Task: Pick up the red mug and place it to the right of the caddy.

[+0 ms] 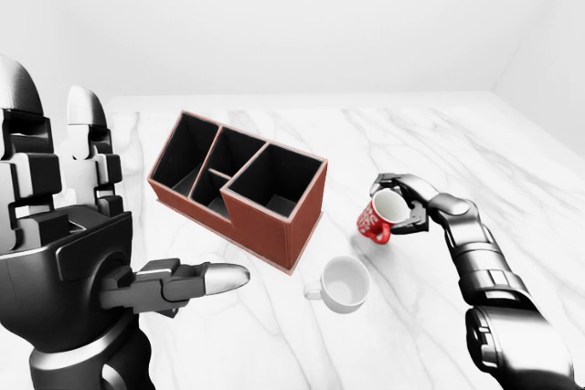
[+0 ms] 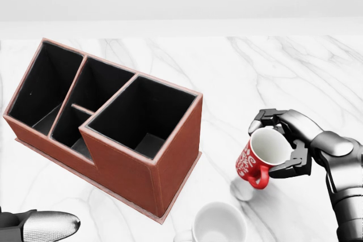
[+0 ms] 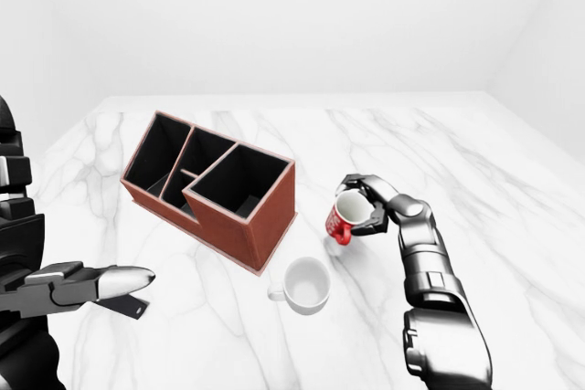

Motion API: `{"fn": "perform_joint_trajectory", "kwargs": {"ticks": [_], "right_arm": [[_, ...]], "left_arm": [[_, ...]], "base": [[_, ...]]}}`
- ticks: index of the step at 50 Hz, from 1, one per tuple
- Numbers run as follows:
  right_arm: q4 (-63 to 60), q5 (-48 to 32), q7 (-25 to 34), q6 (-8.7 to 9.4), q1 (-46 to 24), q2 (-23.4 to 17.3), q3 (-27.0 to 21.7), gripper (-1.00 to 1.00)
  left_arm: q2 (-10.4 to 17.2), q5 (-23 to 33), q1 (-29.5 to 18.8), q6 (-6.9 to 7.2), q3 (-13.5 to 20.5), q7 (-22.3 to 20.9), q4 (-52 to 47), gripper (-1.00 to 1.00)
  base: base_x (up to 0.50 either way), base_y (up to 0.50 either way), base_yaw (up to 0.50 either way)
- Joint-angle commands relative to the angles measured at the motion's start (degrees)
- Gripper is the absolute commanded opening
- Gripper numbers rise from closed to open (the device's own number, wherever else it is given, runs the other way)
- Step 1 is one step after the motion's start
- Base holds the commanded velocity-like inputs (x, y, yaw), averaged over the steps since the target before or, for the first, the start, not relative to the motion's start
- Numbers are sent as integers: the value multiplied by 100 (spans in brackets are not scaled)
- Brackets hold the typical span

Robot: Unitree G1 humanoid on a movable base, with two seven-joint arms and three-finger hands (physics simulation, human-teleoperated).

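right hand point(image 2: 283, 143) fingers grip red mug point(image 2: 260, 158), seemingly off table.

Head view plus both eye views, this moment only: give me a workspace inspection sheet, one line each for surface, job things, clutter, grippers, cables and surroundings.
Surface: white marble counter, bare apart from the items below.
Job things: red mug held tilted above the counter, its shadow beneath it, handle toward the bottom of the head view; it is right of the caddy and apart from it. The caddy's compartments look empty.
Clutter: white mug, upright, below the caddy's right corner in the head view.
Grippers: right hand closed round the red mug; left hand empty, fingers extended, off to the left.
Cables: nothing seen.
Surroundings: plain white walls.
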Motion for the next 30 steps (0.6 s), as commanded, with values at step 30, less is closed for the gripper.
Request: {"fn": "perform_joint_trajectory", "kwargs": {"ticks": [30], "right_arm": [[2268, 323, -903, 1, -1230, 597, 366, -100]], "left_arm": [[10, -46, -271, 0, 47, 70, 266, 100]], "base": [[0, 0, 0]]}}
